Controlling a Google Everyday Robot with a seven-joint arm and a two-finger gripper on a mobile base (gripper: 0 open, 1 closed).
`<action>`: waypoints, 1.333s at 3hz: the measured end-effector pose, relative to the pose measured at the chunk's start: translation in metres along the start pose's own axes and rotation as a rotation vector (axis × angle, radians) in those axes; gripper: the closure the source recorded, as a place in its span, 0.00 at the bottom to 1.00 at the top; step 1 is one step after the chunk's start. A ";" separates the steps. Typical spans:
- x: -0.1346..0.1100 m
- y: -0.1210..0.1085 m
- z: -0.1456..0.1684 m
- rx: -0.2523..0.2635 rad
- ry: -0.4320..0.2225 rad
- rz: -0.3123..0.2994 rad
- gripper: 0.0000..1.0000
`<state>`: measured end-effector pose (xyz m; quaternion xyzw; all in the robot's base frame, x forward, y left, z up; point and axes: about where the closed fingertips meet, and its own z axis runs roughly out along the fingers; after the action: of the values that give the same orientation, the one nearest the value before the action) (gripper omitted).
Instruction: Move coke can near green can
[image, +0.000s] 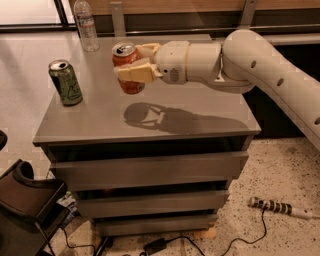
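Gripper (129, 61) sits over the left-centre of the table (210, 117), at the end of the white arm (260, 65) that reaches in from the right side of the view. Fingers (135, 73) are clamped on the coke can (124, 52): one runs across the front of the can at mid-height, the other is behind it near the rim. Can is roughly upright, silver top showing, red bottom poking out under the front finger. It hangs in the air, off the tabletop; the shadow (160, 117) of can and gripper lies on the surface below, apart from the can.

Green can (65, 82) stands upright near the table's left edge, to the left of the coke can and a bit nearer the camera, with bare tabletop between the two. Water bottle (86, 25) stands upright at the back left corner, behind both cans.

Floor: cable with a striped plug end (274, 206) lower right, black chair (27, 202) lower left.
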<state>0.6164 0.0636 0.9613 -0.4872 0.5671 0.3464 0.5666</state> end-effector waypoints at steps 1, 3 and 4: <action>-0.008 0.017 0.028 -0.099 -0.032 0.069 1.00; -0.008 0.015 0.053 -0.148 -0.082 0.194 1.00; 0.001 0.021 0.065 -0.161 -0.096 0.195 1.00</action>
<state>0.6167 0.1310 0.9497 -0.4565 0.5544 0.4673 0.5156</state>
